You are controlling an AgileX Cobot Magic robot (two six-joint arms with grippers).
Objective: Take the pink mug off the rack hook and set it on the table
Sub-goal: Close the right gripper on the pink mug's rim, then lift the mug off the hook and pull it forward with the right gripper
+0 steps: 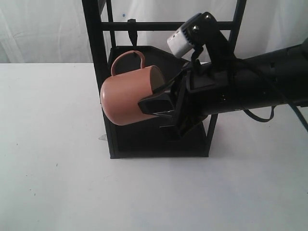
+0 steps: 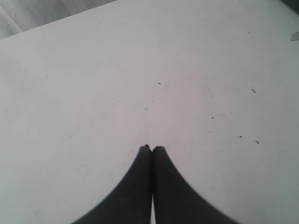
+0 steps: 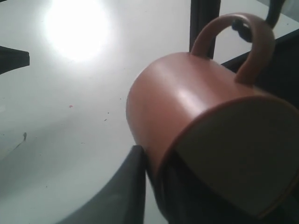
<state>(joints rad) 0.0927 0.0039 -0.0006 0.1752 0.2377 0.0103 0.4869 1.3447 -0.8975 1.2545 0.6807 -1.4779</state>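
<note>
The pink mug (image 1: 126,100) lies tilted on its side in the air, mouth toward the right arm, in front of the black frame. My right gripper (image 1: 159,103) is shut on its rim, one finger outside the wall and one inside the cream mouth (image 3: 233,149). The thin handle (image 1: 128,57) points up, just below the rack hook (image 1: 131,32) that hangs from the horizontal bar; in the right wrist view the handle (image 3: 254,42) sits close to the hook (image 3: 275,10). My left gripper (image 2: 152,148) is shut on nothing above the white table (image 2: 140,70).
The thick black upright post (image 1: 95,53) stands right behind the mug. A black shelf floor (image 1: 154,142) lies under the right gripper. White table (image 1: 53,168) spreads to the left and front of the rack. A white curtain hangs behind.
</note>
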